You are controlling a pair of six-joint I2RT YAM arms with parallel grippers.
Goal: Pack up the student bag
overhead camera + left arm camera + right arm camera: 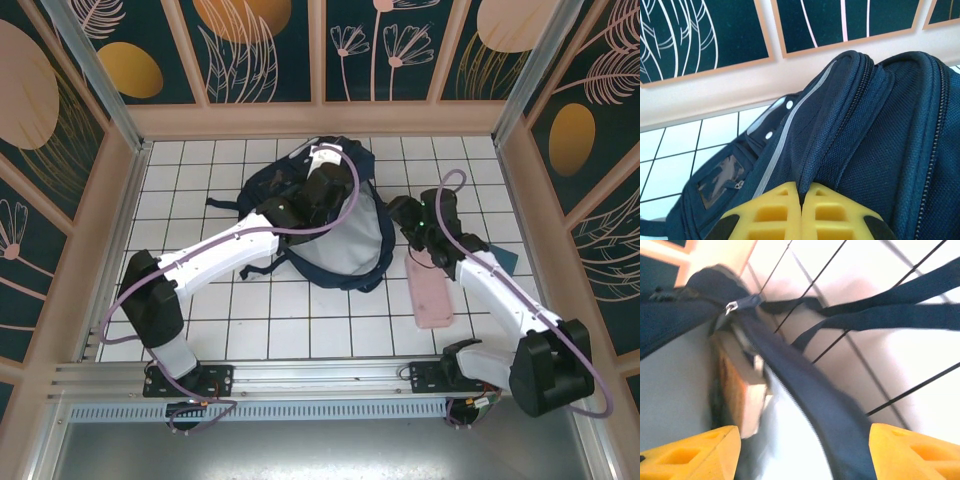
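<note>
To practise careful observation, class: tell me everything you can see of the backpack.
The backpack is large, of navy woven fabric, with a thin pale stripe, zips, a small clear window pocket and dark straps trailing over the white tiles. It lies mid-table, its main compartment unzipped and gaping, showing light grey lining. The left tool is shut, pinching a fold of it; the open right tool straddles its zip edge.
</note>
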